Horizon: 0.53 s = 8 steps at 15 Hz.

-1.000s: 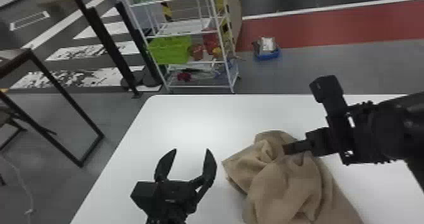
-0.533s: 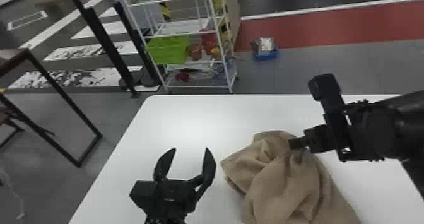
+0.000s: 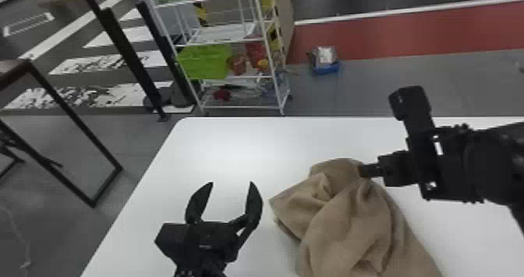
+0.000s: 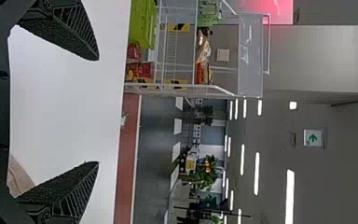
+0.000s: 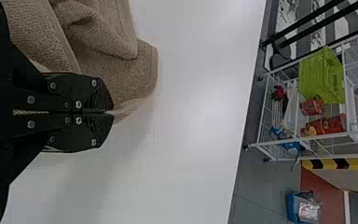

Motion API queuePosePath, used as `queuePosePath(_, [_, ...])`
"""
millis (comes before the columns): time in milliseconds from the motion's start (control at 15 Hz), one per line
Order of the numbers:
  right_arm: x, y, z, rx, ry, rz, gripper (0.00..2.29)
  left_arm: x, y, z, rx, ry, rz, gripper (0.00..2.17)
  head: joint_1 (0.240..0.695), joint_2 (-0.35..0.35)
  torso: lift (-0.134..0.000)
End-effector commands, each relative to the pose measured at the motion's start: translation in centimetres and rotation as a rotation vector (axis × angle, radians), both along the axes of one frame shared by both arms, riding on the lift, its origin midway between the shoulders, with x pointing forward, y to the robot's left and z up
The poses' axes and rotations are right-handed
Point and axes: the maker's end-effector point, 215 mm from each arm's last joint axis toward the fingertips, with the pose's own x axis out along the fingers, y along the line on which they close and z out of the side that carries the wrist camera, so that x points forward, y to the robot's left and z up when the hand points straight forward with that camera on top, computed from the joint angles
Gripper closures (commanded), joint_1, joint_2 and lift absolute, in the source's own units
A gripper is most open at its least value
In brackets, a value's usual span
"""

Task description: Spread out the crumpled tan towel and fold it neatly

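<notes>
Towel on white table | left gripper apart | right gripper clamped on towel | rack beyond

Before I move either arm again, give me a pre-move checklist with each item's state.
1. Right gripper fingers closed: ok, they are shut together at the towel.
2. Cloth pinched between those fingertips: ok.
3. Left gripper ready to grasp: ok, it is open, beside the towel.
4. Towel spread flat: not ok, it lies bunched in folds.
5. Towel's near end on the table: cannot tell, it runs past the head view's bottom edge.
</notes>
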Motion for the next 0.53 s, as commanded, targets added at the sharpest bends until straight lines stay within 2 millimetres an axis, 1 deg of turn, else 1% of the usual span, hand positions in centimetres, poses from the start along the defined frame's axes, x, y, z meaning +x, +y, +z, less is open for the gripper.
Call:
queuePosePath(0, [-0.9,-2.2,3.0,0.051,-0.018,-0.046,1.29,0.1,0.1,0.4,0.003,-0.007,0.0,0.08,0.695,0.331,-0.122])
queuePosePath(67, [-0.9,-3.7,4.7,0.099,-0.02,-0.077,1.29,0.1,0.1,0.3,0.005,-0.005,-0.001,0.08,0.695,0.325,-0.122])
queuePosePath(133, [-0.9,-5.0,5.9,0.135,-0.018,-0.095,1.29,0.1,0.1,0.3,0.004,-0.005,-0.002,0.08,0.695,0.317,-0.122])
queuePosePath(200, [-1.1,-7.7,6.7,0.156,-0.01,-0.122,1.29,0.2,-0.1,0.4,0.002,-0.008,-0.005,0.08,0.695,0.308,-0.122])
queuePosePath(267, [-0.7,-10.1,8.2,0.196,-0.031,-0.16,1.29,0.2,-0.2,0.5,0.001,-0.009,-0.006,0.08,0.695,0.297,-0.122])
queuePosePath(333, [-0.6,-12.3,9.6,0.234,-0.055,-0.19,1.29,0.3,-0.2,0.4,0.001,-0.009,-0.006,0.08,0.695,0.261,-0.122])
queuePosePath(467, [-1.4,-16.4,11.6,0.3,-0.091,-0.231,1.29,0.4,-0.1,0.3,0.002,-0.006,-0.006,0.08,0.695,0.211,-0.122])
